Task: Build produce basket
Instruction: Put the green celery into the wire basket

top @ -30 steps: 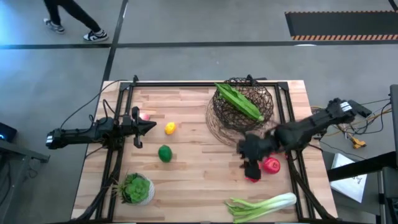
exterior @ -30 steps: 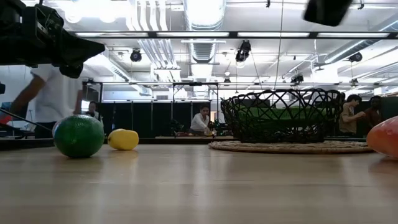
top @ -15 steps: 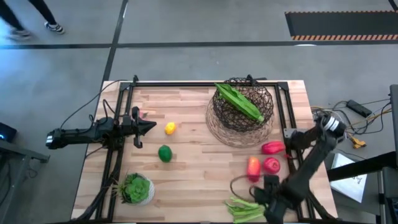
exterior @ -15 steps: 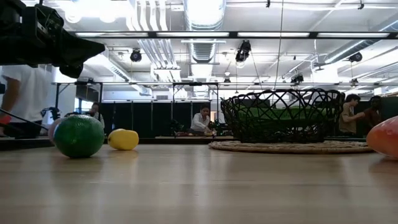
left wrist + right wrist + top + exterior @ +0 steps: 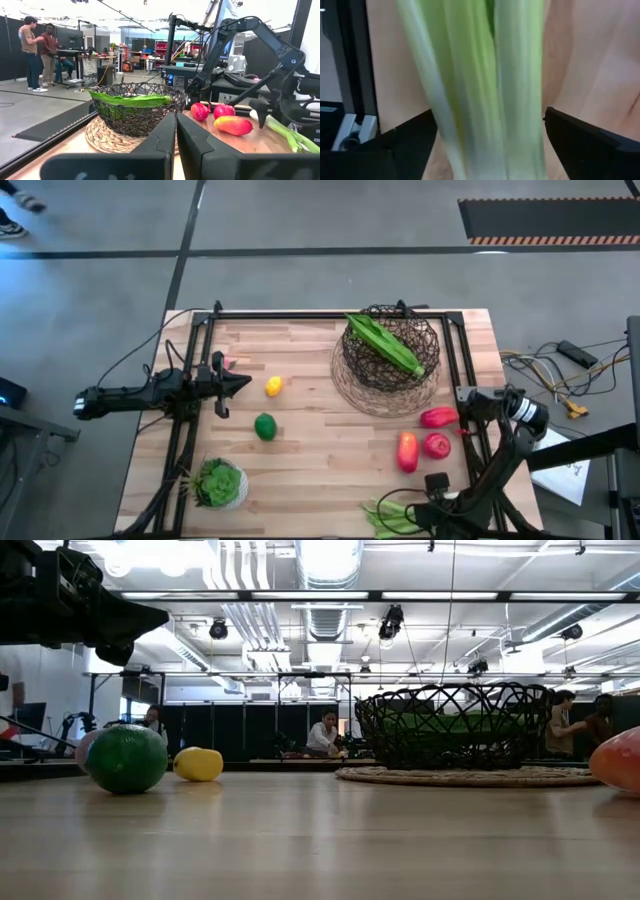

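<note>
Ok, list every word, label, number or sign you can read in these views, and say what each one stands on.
None can be read.
White sheet beside the table's right edge: dark marks, too small to read.
Basket, produce and both arms: no lettering shows.
Room screens in the left wrist view: too blurred to read.

Right pincer [image 5: 425,515] and green stalks [image 5: 385,518] cut by bottom edge, high view. Stalks blurred in right wrist view. Low view: red piece [image 5: 620,760] clipped at right edge.
</note>
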### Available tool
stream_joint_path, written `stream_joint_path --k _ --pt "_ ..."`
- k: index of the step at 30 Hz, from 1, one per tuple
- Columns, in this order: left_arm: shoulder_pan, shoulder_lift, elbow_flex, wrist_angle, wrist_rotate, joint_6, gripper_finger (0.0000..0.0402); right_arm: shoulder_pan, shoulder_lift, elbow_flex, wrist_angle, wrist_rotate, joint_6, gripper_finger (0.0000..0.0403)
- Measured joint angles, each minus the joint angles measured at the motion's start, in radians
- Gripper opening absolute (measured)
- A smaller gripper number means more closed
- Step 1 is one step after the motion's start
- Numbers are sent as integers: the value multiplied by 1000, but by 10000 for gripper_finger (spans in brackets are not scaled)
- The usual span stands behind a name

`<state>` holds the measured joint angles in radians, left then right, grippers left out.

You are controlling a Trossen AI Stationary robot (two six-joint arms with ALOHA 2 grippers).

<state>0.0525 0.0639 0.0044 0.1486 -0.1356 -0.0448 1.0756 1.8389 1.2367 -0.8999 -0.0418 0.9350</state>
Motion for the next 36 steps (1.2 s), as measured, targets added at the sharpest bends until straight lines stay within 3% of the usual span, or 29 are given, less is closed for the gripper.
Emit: stream_joint_path --k 3,9,12,20,23,26,31,36 --pt "0 1 0 0 0 0 0 0 17 0 3 -1 -7 292" --pt "0 0 0 1 0 0 0 -21 7 -4 19 -7 -11 134" --pt "0 0 0 0 0 0 0 -57 -21 -2 37 10 -17 75" --pt "0 0 0 0 0 0 0 -218 -242 66 79 329 -186 71" --pt "0 0 0 0 0 0 0 -320 -352 67 74 492 -283 76" --pt "0 -1 0 0 0 0 0 -476 -457 58 57 568 -379 75" --pt "0 0 0 0 0 0 0 -842 -549 32 55 552 -567 72" --pt "0 0 0 0 0 0 0 -1233 -565 14 59 318 -728 73"
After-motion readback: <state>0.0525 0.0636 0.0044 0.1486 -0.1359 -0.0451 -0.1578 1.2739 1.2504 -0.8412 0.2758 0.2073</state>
